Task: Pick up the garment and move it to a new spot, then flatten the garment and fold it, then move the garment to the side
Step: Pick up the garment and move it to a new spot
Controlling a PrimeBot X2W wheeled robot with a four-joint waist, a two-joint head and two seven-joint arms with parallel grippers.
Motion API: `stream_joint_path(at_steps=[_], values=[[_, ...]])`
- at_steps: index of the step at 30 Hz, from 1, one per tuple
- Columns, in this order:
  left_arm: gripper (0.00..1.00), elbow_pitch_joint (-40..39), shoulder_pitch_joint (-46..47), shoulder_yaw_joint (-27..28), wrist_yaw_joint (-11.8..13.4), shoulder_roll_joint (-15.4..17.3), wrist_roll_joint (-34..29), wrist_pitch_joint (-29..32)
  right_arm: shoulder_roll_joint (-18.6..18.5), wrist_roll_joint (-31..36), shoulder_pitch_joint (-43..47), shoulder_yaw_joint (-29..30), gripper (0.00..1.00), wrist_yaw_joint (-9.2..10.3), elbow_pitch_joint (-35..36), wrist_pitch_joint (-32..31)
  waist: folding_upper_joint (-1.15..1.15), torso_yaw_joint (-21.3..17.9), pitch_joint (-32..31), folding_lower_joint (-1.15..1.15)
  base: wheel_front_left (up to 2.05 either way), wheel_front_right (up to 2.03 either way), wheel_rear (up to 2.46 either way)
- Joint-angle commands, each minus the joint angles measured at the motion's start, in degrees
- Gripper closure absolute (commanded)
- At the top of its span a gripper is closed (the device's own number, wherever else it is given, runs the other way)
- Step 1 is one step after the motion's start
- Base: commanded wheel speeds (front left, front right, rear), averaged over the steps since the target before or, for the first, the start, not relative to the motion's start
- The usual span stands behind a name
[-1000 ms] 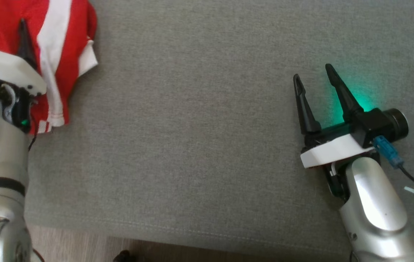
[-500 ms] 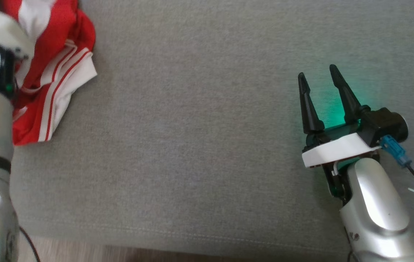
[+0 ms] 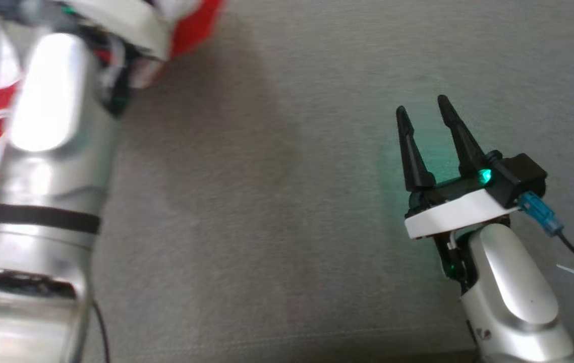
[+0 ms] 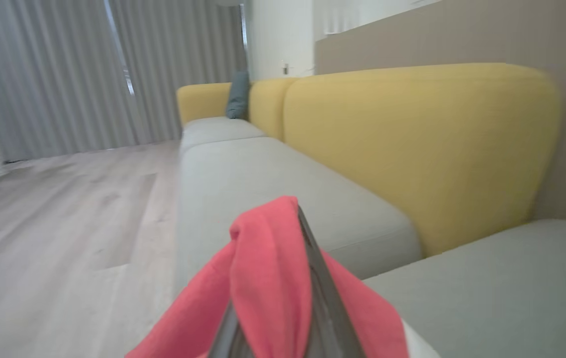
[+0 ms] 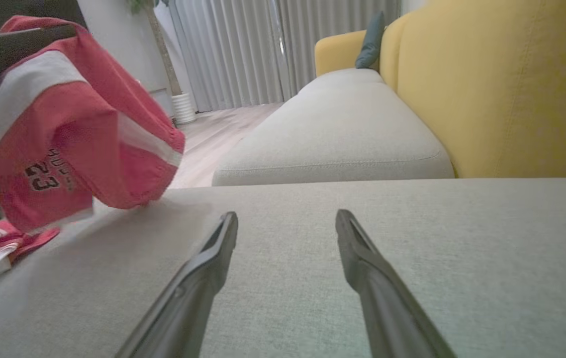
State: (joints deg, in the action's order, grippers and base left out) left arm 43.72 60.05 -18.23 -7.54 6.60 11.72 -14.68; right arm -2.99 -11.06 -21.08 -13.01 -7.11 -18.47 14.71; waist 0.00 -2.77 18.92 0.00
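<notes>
Head view, garment (image 3: 193,22): red cloth is seen at the far left corner of the grey seat (image 3: 277,176), partly hidden behind the left forearm (image 3: 50,126); more red and white cloth is seen along the seat's left edge.
Head view, right gripper (image 3: 420,104): it is held low over the right part of the seat, its fingers spread wide with nothing between them.
Left wrist view, left gripper (image 4: 313,258): the fingers are pressed together on a fold of the garment, which is draped over their tips, and the seat is seen well below.
Right wrist view, garment: it is seen hanging clear of the seat near the left edge, with white bands and the number 23 showing; striped cloth lies on the seat beneath it, and whether the two are joined cannot be told.
Right wrist view, backrest (image 5: 502,89): a yellow back is seen along the seat's far edge.
Step in hand: the pick-up and move to a new spot is judged to be under way.
Next move: the garment probably has to be carried to the bare middle of the seat, lowered until it rests and only then released; the free right gripper could be used for flattening.
</notes>
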Motion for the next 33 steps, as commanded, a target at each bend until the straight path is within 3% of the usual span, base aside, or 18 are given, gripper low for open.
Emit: stream_joint_path(at_steps=[1, 11, 19, 25, 26, 27, 33], values=[[1.0, -2.9, 1.7, 0.1, 0.1, 1.1, 0.3, -0.3, 0.1, -0.6, 0.2, -1.6, 0.0, -0.37, 2.1, 0.3, 0.0, -3.6, -0.9, 0.0, 0.0, 0.0, 0.0], [1.0, -10.5, -1.9, -10.3, 0.1, -3.4, 5.0, -0.3, 0.1, -3.2, 1.1, -3.9, 0.0, -0.37, 3.3, 0.3, 0.0, -11.5, -1.7, 0.0, 0.0, 0.0, 0.0], [1.0, -11.1, -8.6, -14.1, 2.1, -3.7, 7.6, -0.3, 0.1, -3.6, 2.1, -3.4, 0.0, -0.37, 4.4, 0.3, 0.0, -11.9, -2.1, 0.0, 0.0, 0.0, 0.0], [1.0, -9.6, -16.1, -12.3, 4.1, -3.3, 6.6, -0.3, 0.1, -3.6, 2.8, -2.2, 0.0, -0.37, 4.5, 0.3, 0.0, -9.4, -2.7, 0.0, 0.0, 0.0, 0.0], [0.37, -9.3, -17.5, -11.6, 4.5, -2.9, 6.3, -0.3, 0.1, -3.6, 2.8, -2.1, 0.0, -0.37, 4.5, 0.3, 0.0, -8.9, -2.8, 0.0, 0.0, 0.0, 0.0], [0.0, -9.4, -18.8, -10.8, 5.1, -2.5, 5.9, -0.3, 0.1, -3.6, 2.8, -1.9, 0.0, -0.37, 4.4, 0.3, 0.0, -8.4, -3.0, 0.0, 0.0, 0.0, 0.0], [0.0, -12.8, -27.1, -4.0, 8.9, -0.8, 3.7, -0.3, 0.1, -3.8, 3.1, -1.1, 0.0, -0.37, 4.2, 0.3, 0.0, -5.4, -4.0, 0.0, 0.0, 0.0, 0.0]])
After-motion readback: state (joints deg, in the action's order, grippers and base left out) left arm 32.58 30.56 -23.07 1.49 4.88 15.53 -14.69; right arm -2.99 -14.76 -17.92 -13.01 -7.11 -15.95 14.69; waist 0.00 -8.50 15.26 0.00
